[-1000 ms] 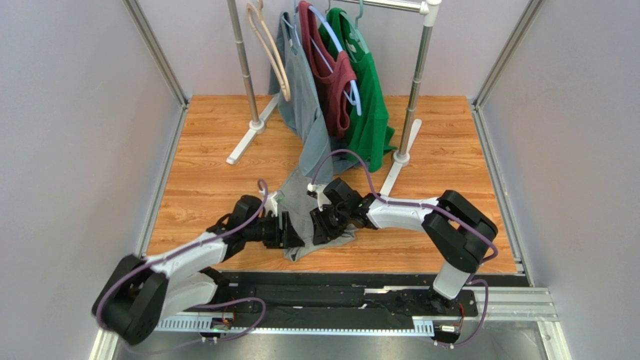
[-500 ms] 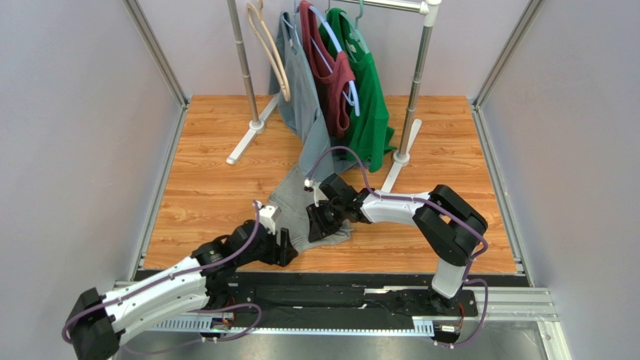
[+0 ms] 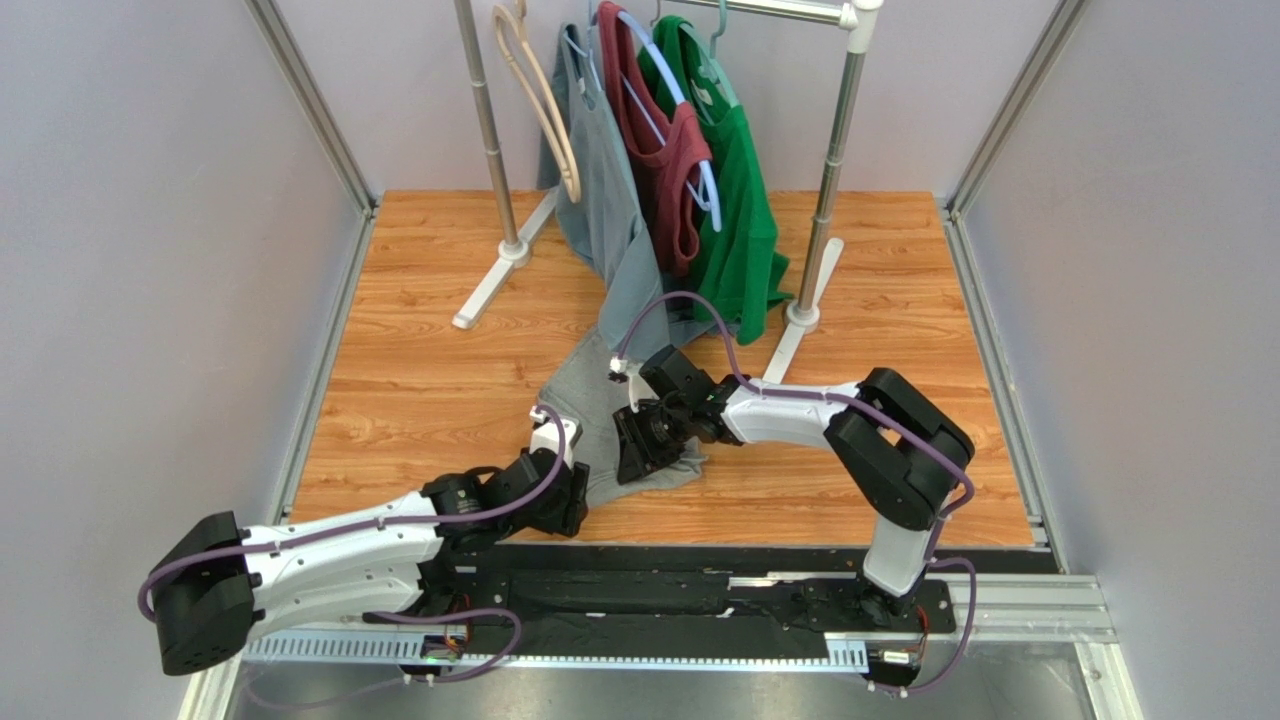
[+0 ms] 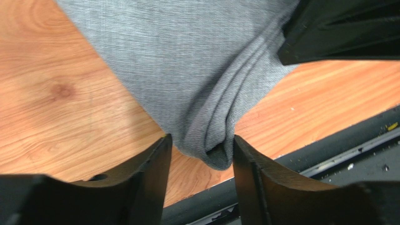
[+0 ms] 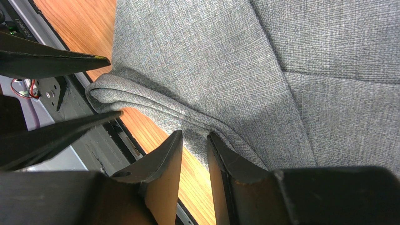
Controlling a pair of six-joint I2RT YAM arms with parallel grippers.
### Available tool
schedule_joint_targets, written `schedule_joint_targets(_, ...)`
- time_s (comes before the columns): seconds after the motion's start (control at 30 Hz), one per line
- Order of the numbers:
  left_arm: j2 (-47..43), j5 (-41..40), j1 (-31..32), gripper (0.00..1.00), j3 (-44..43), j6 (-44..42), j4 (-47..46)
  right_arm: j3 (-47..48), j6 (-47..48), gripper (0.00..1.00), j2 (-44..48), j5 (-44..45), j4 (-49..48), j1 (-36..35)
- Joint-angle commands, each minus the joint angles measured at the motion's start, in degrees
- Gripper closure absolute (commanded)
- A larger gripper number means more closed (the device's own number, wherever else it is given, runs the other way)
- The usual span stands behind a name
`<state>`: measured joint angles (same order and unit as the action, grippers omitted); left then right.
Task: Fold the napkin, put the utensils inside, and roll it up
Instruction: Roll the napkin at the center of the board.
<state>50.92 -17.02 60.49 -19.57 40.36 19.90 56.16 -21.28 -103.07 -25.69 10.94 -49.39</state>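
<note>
One soft heather-grey cloth napkin point(image 3: 579, 398) lies on the wooden table point(image 3: 406, 375). The right gripper point(image 5: 194, 137) is part open at one fold. The left gripper point(image 4: 201, 141) straddles one corner, but does not grip it.

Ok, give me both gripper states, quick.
Left gripper: open, straddling the napkin at its folded corner, not clamped.
Right gripper: part open at a fold of the napkin.

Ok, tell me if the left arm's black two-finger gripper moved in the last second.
Yes. The left gripper drew back toward the black base rail at the near edge, away from the right gripper part open over the heather-grey napkin.
</note>
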Motion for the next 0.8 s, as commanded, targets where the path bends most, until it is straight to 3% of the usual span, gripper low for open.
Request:
schedule_joint_targets(0.0, -1.1, -4.9, 0.3, 0.45, -2.1, 2.7, 2.3, -1.1, 1.2, 0.66, -3.7, 3.5, 4.8, 0.2)
schedule_joint_targets(0.4, -6.9, -5.7, 0.3, 0.49, 1.0, 4.0, -0.2, -1.0, 1.6, 0.68, -4.5, 2.5, 5.2, 0.3)
schedule_joint_targets(0.67, -6.6, -5.6, 0.3, 0.58, 2.6, 6.1, -1.7, -0.7, 1.9, 0.69, -5.3, 1.9, 5.8, 0.2)
schedule_joint_targets(0.77, -4.3, -6.4, 0.3, 0.67, 1.9, 7.2, -1.4, -0.7, 1.8, 0.69, -5.3, 2.0, 5.9, 0.3)
